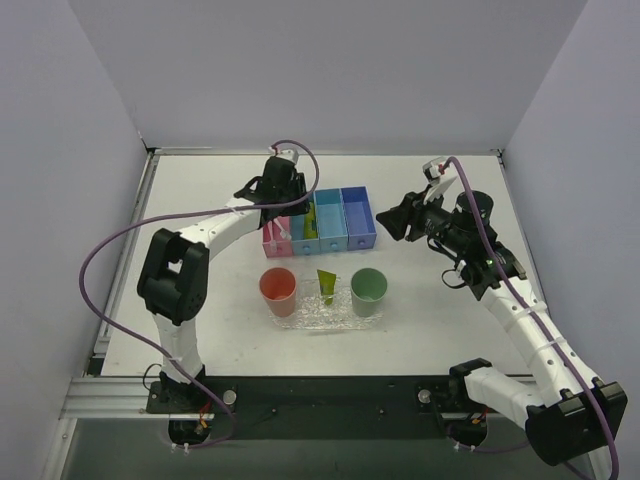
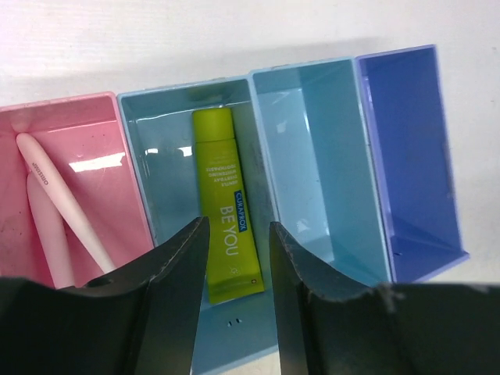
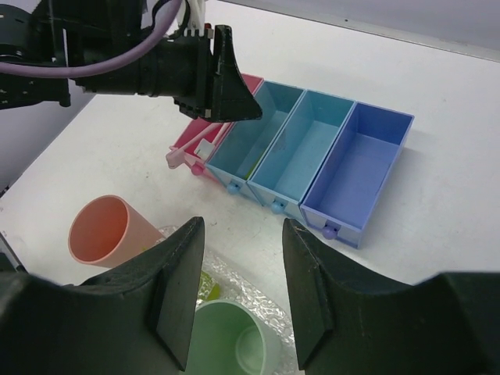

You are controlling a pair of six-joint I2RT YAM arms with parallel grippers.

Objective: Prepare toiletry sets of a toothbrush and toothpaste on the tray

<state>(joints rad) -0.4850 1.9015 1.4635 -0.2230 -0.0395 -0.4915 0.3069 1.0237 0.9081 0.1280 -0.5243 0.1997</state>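
Note:
A yellow-green toothpaste tube lies in a light blue bin. My left gripper hangs open just over the tube's flat end, one finger on each side. Two pink toothbrushes lie in the pink bin beside it. Over the bins the left gripper points down at a slant. The clear bumpy tray carries an orange cup, a green cup and an upright toothpaste between them. My right gripper is open and empty high above the table, to the right of the purple bin.
Four bins stand in a row behind the tray: pink, two light blue and purple. A toothbrush end sticks out over the pink bin's front. Grey walls close the table on three sides.

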